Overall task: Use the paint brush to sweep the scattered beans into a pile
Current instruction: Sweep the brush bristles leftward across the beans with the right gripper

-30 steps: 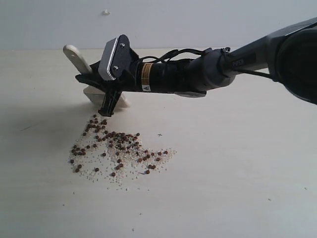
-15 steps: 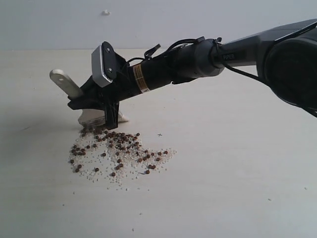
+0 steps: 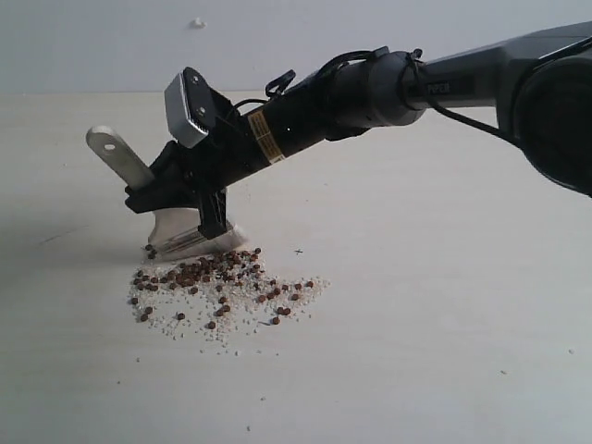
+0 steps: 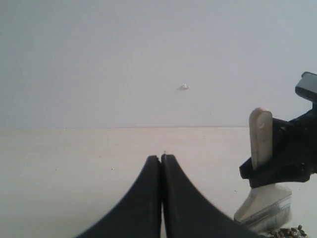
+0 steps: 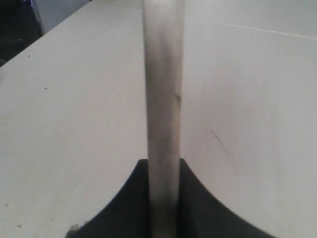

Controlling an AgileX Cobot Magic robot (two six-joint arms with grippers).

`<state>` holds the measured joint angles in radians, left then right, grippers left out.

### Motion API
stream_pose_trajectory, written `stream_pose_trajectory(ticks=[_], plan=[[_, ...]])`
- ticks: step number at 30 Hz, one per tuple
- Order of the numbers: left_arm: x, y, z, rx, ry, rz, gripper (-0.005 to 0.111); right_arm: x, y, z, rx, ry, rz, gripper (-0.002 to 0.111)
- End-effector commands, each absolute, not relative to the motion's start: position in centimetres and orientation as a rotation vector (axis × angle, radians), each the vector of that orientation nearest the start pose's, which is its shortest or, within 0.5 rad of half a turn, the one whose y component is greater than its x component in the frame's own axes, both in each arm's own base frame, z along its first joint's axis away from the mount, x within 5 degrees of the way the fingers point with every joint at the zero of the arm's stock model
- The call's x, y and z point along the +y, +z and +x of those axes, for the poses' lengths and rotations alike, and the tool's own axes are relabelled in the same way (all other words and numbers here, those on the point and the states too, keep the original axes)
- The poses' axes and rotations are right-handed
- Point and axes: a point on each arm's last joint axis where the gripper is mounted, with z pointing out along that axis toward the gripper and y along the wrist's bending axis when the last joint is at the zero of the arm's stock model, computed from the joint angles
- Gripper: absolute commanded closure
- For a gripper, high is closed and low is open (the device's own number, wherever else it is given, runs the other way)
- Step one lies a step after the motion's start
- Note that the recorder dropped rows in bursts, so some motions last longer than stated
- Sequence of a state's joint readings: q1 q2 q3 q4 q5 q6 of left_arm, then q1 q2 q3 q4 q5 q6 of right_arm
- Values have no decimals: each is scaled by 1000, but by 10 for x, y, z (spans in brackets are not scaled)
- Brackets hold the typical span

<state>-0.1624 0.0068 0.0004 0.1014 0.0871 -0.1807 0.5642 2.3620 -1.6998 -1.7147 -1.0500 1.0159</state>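
My right gripper [image 3: 176, 190] is shut on the paint brush [image 3: 116, 157], whose pale wooden handle [image 5: 162, 99] runs out between its black fingers [image 5: 133, 198]. The brush leans, with its silver band and whitish bristles [image 3: 194, 240] down on the table at the far edge of the beans [image 3: 208, 273]. The reddish-brown beans lie in a loose pile mixed with pale grit [image 3: 296, 291]. The left wrist view shows the brush [image 4: 261, 144] and a few beans [image 4: 287, 231] off to one side. My left gripper [image 4: 162, 157] is shut on nothing, low over the bare table and away from the beans.
The pale wooden table [image 3: 444, 305] spreads around the beans. A grey wall [image 3: 277, 37] rises behind it with a small white mark [image 3: 197, 22]. The right arm [image 3: 416, 88] reaches across from the right, above the table.
The right gripper has swung the brush left and down, and the bristles now press on the table. The beans at the far edge have been pushed closer into the pile.
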Motion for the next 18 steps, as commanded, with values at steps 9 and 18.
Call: stream_pose_trajectory(ticks=[9,18], plan=[[-8,206,56,1565,-192,46,107,336,150,382,1190,827,-1492,108],[-8,206,56,1565,-192,46,107,347,122,366,1109,936,-1569,108]])
